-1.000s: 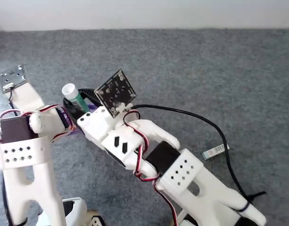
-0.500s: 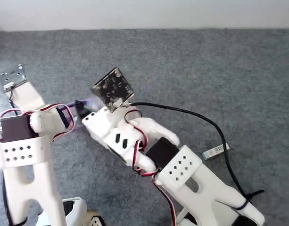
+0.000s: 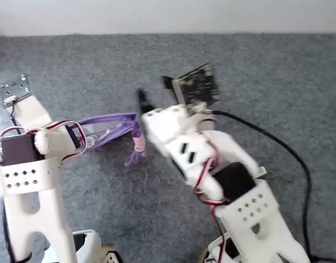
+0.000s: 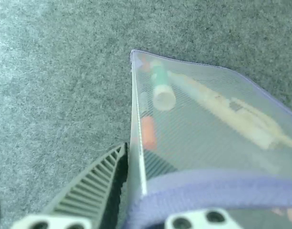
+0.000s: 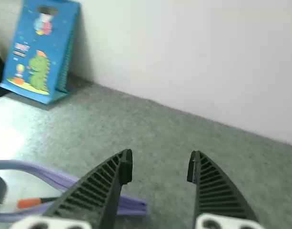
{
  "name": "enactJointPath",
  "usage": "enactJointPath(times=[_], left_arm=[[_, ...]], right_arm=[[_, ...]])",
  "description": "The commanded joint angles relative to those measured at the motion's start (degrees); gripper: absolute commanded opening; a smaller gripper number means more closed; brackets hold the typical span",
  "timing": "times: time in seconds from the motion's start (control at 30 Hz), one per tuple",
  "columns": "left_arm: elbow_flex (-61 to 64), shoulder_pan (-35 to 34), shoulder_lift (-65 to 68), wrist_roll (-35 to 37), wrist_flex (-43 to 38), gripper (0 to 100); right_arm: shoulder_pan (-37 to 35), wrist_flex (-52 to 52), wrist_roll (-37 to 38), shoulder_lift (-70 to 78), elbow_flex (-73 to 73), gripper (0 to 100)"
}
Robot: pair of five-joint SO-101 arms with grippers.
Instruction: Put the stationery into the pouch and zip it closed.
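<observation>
- Left gripper (image 4: 136, 160) is clamped on the mesh pouch (image 3: 107, 127) rim; glue stick (image 4: 161, 88) and pen (image 4: 148, 133) sit inside.
- Right gripper (image 5: 160, 164) is beyond the pouch's end, jaws wide, empty.
- Risk: the one-edge hold slips and the pouch drops, spilling its contents if the zip isn't fully shut.

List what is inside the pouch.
Through the pouch wall: a green glue stick with a white cap, an orange-ended item and a long pale item. The purple zip band hides whatever lies behind it.
</observation>
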Motion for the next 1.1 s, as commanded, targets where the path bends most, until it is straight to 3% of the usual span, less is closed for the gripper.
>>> enactJointPath(times=[0.0,0.23,0.47,0.63,1.07], left_arm=[[0.13,-0.53,0.79,1.23,1.49,1],[0.13,-0.53,1.05,1.23,1.32,1],[0.13,-0.44,1.14,1.14,1.14,1],[0.13,-0.35,1.14,1.14,1.14,1],[0.13,-0.18,1.23,1.14,1.14,1]], right_arm=[[8.75,13.05,-0.26,-4.09,-1.23,19.7],[24.4,33.71,-0.62,-1.19,-0.97,19.8],[35.03,41.98,-9.14,11.56,-1.23,19.8],[41.8,41.98,-9.41,17.98,-1.05,19.8],[48.4,32.04,-12.13,39.87,-0.09,19.8]])
